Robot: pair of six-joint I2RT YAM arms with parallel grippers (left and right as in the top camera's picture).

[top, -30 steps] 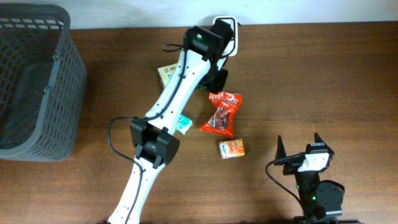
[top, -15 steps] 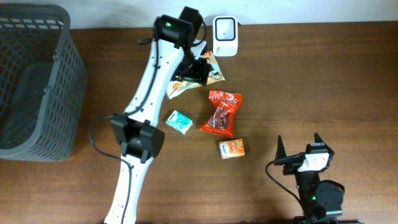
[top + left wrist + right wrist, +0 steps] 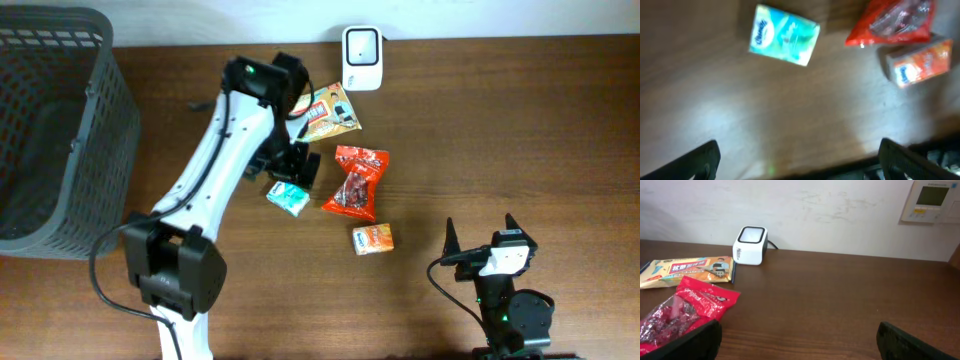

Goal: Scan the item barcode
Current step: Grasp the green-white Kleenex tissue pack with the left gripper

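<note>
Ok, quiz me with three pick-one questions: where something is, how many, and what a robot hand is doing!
1. Where is the white scanner? A in the middle. B on the floor. C far edge, by the wall.
2. How many packs on the table? A two. B four. C seven.
3. The left gripper is: A open, empty. B shut on a pack. C hidden.
Answers: C, it stands by the wall; B, yellow pack, red pack, teal pack, orange pack; A, fingers wide apart, nothing between.

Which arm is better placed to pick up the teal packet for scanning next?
Left. The left hand, open, hovers just beside the teal packet. The right hand, also open, rests near the table's front edge, well away from it.
</note>
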